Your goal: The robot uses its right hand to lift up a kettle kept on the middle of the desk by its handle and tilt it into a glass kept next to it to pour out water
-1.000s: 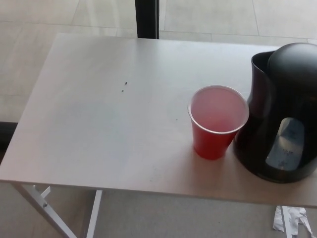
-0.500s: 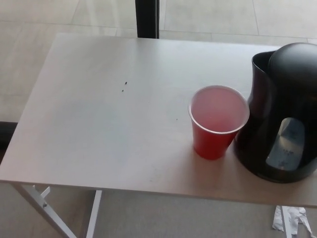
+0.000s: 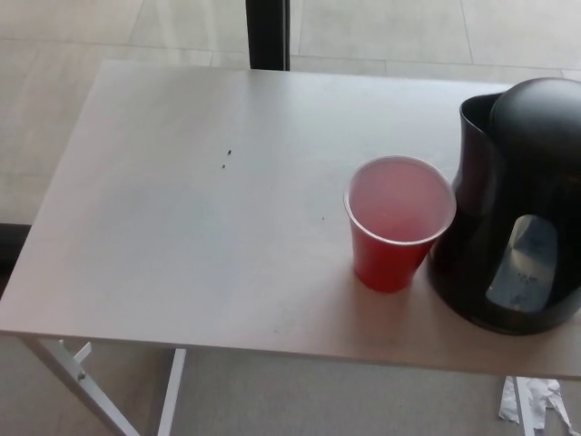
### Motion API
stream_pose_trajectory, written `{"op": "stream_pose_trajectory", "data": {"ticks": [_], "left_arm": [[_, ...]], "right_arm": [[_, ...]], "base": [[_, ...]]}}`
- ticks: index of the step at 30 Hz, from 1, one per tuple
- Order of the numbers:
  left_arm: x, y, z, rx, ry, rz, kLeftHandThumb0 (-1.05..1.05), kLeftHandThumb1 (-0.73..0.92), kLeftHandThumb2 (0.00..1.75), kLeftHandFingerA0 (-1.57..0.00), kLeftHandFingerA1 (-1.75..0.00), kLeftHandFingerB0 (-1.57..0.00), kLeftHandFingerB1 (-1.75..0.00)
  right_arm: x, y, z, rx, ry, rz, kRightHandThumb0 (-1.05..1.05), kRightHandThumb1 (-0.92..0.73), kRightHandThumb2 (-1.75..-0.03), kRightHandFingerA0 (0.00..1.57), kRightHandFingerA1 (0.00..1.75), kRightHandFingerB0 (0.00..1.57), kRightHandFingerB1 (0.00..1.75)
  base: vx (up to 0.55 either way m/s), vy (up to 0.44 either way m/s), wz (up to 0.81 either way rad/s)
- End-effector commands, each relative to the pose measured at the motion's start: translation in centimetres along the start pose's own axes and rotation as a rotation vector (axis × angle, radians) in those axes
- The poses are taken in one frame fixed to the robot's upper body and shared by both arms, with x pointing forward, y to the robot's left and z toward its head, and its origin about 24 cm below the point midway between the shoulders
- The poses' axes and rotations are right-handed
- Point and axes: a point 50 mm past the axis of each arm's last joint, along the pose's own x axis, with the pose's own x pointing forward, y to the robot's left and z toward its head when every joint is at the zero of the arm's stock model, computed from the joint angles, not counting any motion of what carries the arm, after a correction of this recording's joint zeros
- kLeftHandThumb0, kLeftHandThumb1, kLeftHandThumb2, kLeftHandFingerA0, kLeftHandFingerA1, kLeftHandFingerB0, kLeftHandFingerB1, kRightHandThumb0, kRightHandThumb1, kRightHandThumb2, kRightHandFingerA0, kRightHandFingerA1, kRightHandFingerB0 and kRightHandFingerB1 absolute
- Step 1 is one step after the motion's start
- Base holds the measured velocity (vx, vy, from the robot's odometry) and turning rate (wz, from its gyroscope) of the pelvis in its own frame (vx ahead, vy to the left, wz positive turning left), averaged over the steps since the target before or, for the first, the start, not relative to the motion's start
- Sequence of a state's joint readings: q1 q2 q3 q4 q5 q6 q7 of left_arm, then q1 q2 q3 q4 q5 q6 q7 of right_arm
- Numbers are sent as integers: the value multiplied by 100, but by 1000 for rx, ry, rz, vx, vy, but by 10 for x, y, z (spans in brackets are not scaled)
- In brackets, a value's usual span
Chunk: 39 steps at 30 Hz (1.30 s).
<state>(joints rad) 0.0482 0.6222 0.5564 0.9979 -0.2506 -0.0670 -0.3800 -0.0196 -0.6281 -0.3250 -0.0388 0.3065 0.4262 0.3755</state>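
A black kettle point(image 3: 517, 204) stands upright at the right side of the pale desk point(image 3: 182, 218), its lid down and its right part cut off by the picture's edge, so the handle does not show. A clear water-level window shows low on its side. Right beside it on the left stands a red plastic cup point(image 3: 398, 222), upright, with a pale inside; the two are touching or nearly so. Neither of my hands shows in the head view.
The desk's front edge runs along the bottom, with white metal legs point(image 3: 82, 386) below it at the left. A dark post point(image 3: 268, 34) rises behind the desk's far edge. Crumpled white paper point(image 3: 536, 404) lies on the floor at the lower right.
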Motion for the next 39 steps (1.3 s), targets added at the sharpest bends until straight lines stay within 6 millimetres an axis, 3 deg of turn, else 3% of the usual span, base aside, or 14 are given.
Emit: {"op": "stream_pose_trajectory", "data": {"ticks": [1, 6, 7, 12, 13, 16, 19, 22, 24, 29, 30, 31, 38, 39], "left_arm": [[-1, 1, 3, 48, -21, 15, -77, 82, 64, -60, -60, -40, -54], [-1, 2, 3, 39, -17, 22, -76, 82, 65, -64, -58, -41, -54], [-1, 1, 2, 35, -13, 22, -75, 67, 107, -60, -67, -36, -61], [0, 0, 2, 35, -18, 23, -75, 69, 107, -60, -67, -36, -62], [0, 0, 1, 36, -12, 25, -75, 85, 66, -64, -59, -38, -54], [1, 1, -2, 35, 12, 37, -73, 67, 105, -59, -66, -36, -61], [-1, 0, -1, 45, 5, 29, -75, 85, 65, -63, -59, -42, -53], [-3, 1, -1, 89, -14, 1, -70, 70, 107, -56, -69, -32, -62], [-1, 2, -2, 56, 23, 36, -72, 86, 66, -63, -58, -41, -52], [-1, 1, 1, 52, 10, 26, -74, 86, 65, -61, -60, -41, -54], [-1, 0, 2, 110, 6, 20, -67, 72, 109, -57, -69, -32, -61], [-1, 0, 2, 120, 4, 20, -73, 88, 66, -61, -59, -41, -53], [0, 1, 3, 103, 13, 31, -73, 88, 66, -61, -58, -39, -53], [0, -1, 5, 120, -5, 17, -69, 71, 109, -53, -69, -33, -62]], "right_arm": [[4, 1, 4, 31, -13, -64, -58, -46, -74, 18, 46, 10, 38], [11, 1, 1, 168, -14, -162, -49, -59, -57, 54, 68, 27, 32], [11, 1, 0, 175, -5, -187, -53, -50, -80, 60, 62, 28, 46], [13, 2, -6, 177, 21, -237, -49, -59, -57, 69, 52, 41, 38], [13, 2, -8, 176, 27, -236, -48, -59, -57, 72, 54, 41, 38], [11, 4, -10, 169, 26, -212, -44, -62, -58, 79, 59, 42, 39], [7, 2, -13, 118, 41, -162, -16, -70, -67, 84, 150, 71, 52], [8, 2, -13, 78, 48, -142, -6, -66, -81, 86, 163, 86, 56], [9, 3, -11, 25, 23, -124, -3, -50, -121, 92, 159, 107, 88], [9, 7, -4, -61, -17, -127, -7, -49, -126, 94, 166, 90, 146], [9, 8, -2, -72, -37, -140, -6, -49, -129, 89, 175, 81, 159], [9, 8, 0, -84, -53, -150, -6, -47, -131, 87, 175, 78, 161], [12, 13, 10, -203, -175, -210, -9, -47, -127, 90, 175, 81, 157], [11, 15, 15, -197, -207, -225, -7, -48, -128, 89, 175, 81, 157]], "base": [[0, 0, 0], [0, 0, 0], [0, 0, 0], [0, 0, 0], [0, 0, 0], [0, 0, 0], [0, 0, 0], [0, 0, 0], [0, 0, 0], [0, 0, 0], [0, 0, 0], [0, 0, 0], [0, 0, 0], [0, 0, 0]]}}
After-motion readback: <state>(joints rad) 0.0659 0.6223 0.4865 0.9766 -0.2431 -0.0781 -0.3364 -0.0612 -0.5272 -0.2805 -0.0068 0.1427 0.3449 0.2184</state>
